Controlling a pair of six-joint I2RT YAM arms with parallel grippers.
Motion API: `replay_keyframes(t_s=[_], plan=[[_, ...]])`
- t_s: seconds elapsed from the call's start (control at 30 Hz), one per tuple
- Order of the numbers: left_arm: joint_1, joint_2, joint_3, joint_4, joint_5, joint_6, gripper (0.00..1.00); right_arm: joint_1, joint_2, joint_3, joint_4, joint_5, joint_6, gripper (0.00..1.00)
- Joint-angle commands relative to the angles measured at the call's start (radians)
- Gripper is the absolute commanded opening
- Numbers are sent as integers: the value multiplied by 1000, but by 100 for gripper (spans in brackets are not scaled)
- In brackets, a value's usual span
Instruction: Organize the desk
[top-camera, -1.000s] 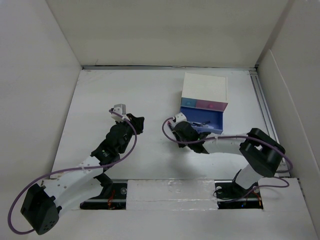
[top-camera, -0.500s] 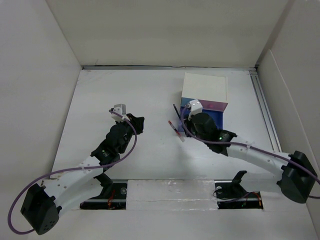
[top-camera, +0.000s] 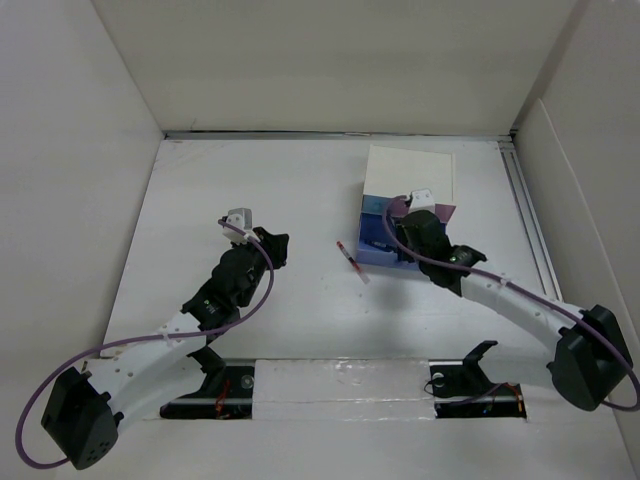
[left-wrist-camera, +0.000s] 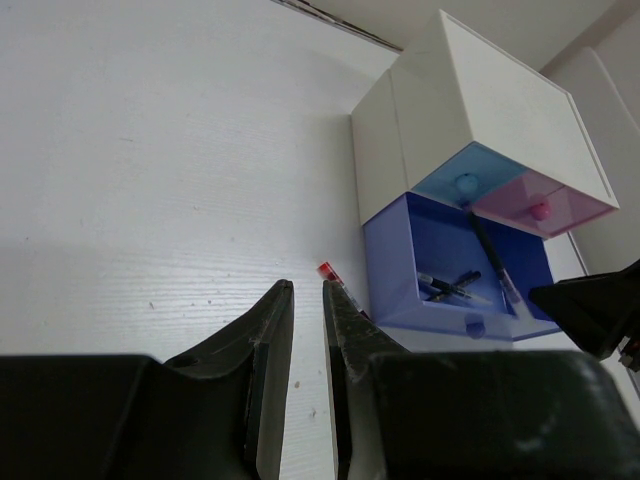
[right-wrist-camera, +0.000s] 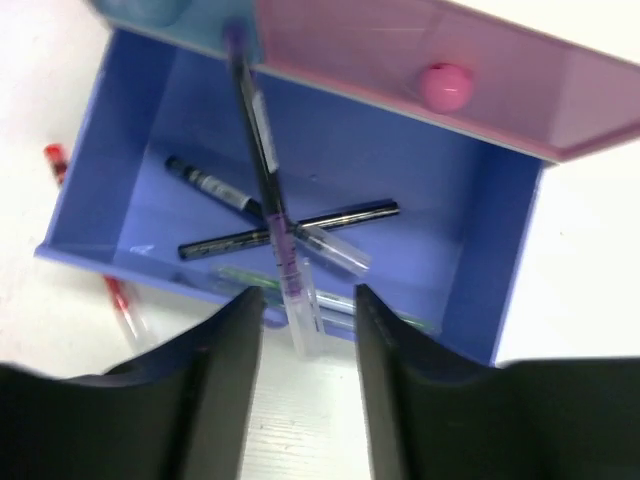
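The white desk (top-camera: 250, 190) bears a small white drawer box (top-camera: 410, 170) whose blue drawer (right-wrist-camera: 130, 150) is pulled open. My right gripper (right-wrist-camera: 308, 300) hovers open over the drawer's front wall, also seen from above (top-camera: 400, 228). A purple pen (right-wrist-camera: 285, 260) with a clear cap leans loose between the jaws, its tip inside the drawer; it also shows in the left wrist view (left-wrist-camera: 487, 255). A red pen (top-camera: 351, 260) lies on the desk left of the drawer. My left gripper (left-wrist-camera: 307, 290) is almost shut and empty, high over the desk just left of the red pen (left-wrist-camera: 328, 272).
Black pens (right-wrist-camera: 290, 225) and a green one lie in the blue drawer. The closed pink drawer (right-wrist-camera: 440, 85) and light blue drawer (left-wrist-camera: 465, 180) sit above it. White walls (top-camera: 80, 150) enclose the desk on three sides.
My right arm swung from the red pen's spot to the open drawer with the purple pen and opened its jaws. The red pen stays on the desk. The left arm has not moved.
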Motion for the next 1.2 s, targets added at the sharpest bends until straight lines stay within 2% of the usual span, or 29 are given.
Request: replay_keyframes(t_s=[0.0,0.1,0.2,0.23,0.27,0.33,0.37,0.4,0.47,0.5,0.53,0.6,0.67,0.87,1.17], plan=[[2,-19,-5,39,4,-2,15,-11,-26,46,-18,97,31,52],[2,-19,-5,41,2,-2,15,10,-69,37,11,84,24,57],[2,-17,-5,39,1,-2,15,67,-118,-4,92,28,-8,52],[2,-17,-5,39,-1,0,15,78,-123,-10,125,-39,-23,29],[2,-17,-3,41,-1,-2,15,89,-120,-28,142,-84,-28,17],[2,-14,-3,39,-1,-2,15,127,-97,-50,184,-177,-29,3],[2,-13,-5,41,-2,-2,15,141,-80,-55,192,-193,-28,1],[2,-13,-5,41,-2,-2,15,154,-42,-71,202,-201,-23,1],[2,-13,-5,39,-4,-2,15,190,3,-82,225,-219,-5,8],[2,-11,-5,39,-4,-2,15,201,44,-85,230,-219,3,13],[2,-14,-3,39,-4,-2,15,222,63,-98,250,-215,15,26],[2,-14,-3,39,-4,-2,15,233,90,-116,289,-216,27,38],[2,-13,-5,41,-4,-2,15,233,126,-128,317,-218,44,43],[2,-17,-3,38,-5,-2,15,233,224,-119,348,-186,50,46],[2,-19,-5,38,-5,0,15,233,321,-121,406,-186,50,38]])
